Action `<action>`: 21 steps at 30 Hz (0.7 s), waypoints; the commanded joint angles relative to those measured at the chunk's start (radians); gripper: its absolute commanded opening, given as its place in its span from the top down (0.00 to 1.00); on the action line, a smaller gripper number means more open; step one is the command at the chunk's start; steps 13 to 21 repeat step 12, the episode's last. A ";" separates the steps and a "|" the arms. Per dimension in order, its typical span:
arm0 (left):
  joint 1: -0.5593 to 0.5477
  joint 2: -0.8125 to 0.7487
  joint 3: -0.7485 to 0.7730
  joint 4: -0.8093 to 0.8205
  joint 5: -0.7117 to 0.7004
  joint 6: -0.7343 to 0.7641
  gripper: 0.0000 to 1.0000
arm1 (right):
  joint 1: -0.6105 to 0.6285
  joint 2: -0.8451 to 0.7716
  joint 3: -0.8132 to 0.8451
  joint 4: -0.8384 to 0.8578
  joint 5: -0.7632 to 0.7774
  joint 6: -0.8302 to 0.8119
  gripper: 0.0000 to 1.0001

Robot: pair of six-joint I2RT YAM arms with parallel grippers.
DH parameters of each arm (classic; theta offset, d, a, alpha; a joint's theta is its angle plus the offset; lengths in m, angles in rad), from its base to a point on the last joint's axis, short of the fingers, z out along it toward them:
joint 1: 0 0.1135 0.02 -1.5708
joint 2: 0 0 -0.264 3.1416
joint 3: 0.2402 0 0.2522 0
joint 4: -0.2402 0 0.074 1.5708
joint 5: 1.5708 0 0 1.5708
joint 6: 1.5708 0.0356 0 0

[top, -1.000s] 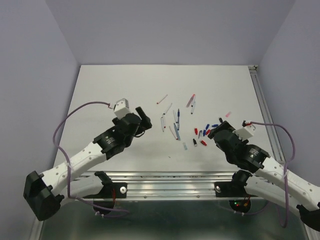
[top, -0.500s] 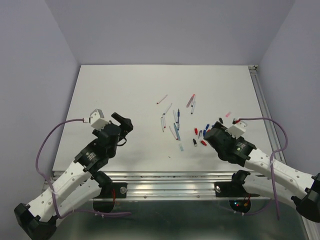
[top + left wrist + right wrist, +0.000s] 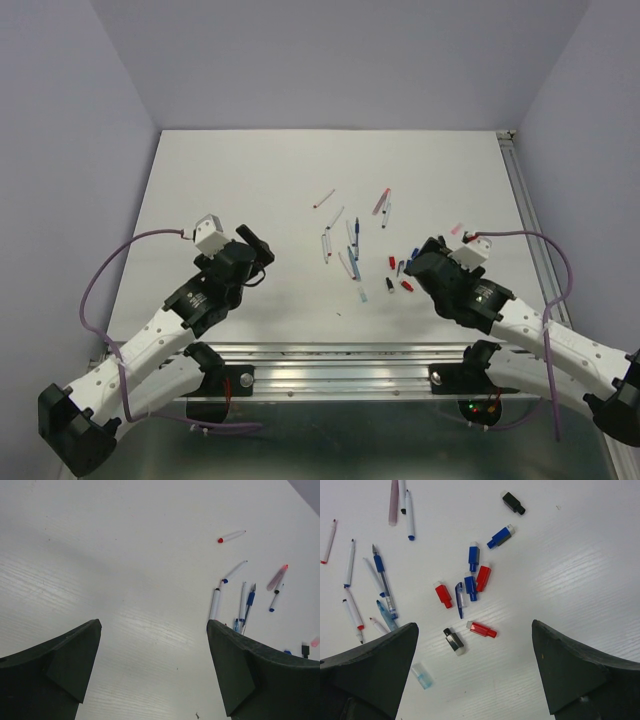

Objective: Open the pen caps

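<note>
White laminate tabletop point(image 3: 230, 170) carries a loose scatter of thin pens and small plastic parts right of centre, and both arms hang over it with nothing in their grasp. The left claw point(image 3: 153, 625) is spread wide above bare surface, well to the left of the scatter. Its wrist view looks across at a slim white pen with a dark end point(image 3: 215, 604) and a translucent pink barrel point(image 3: 276, 578) beyond. The right claw point(image 3: 474, 625) is likewise released and empty, hovering right over the pen caps. These are short plastic pieces lying detached on the tabletop, among them a red cap point(image 3: 443, 595), a blue cap point(image 3: 474, 557) and a black cap point(image 3: 513, 503). A second red cap point(image 3: 482, 629) sits between the fingers in the wrist view. To their left lie the long barrels, including a clear pen with a blue grip point(image 3: 384, 580). With all the caps off, the task looks done. There is no capped pen left to pick out. Opening one would call for one claw to pinch the barrel and the other its cap, closing low to the tabletop and clear of crowded neighbours, then pulling apart along the pen's length.
</note>
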 commanded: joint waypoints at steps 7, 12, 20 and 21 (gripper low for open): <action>0.002 -0.015 0.049 0.029 -0.025 0.042 0.01 | -0.002 0.002 0.003 0.070 0.061 -0.025 0.00; 0.004 -0.015 0.052 0.025 -0.032 0.042 0.01 | -0.002 -0.014 -0.005 0.084 0.062 -0.025 0.00; 0.004 -0.015 0.052 0.025 -0.032 0.042 0.01 | -0.002 -0.014 -0.005 0.084 0.062 -0.025 0.00; 0.004 -0.015 0.052 0.025 -0.032 0.042 0.01 | -0.002 -0.014 -0.005 0.084 0.062 -0.025 0.00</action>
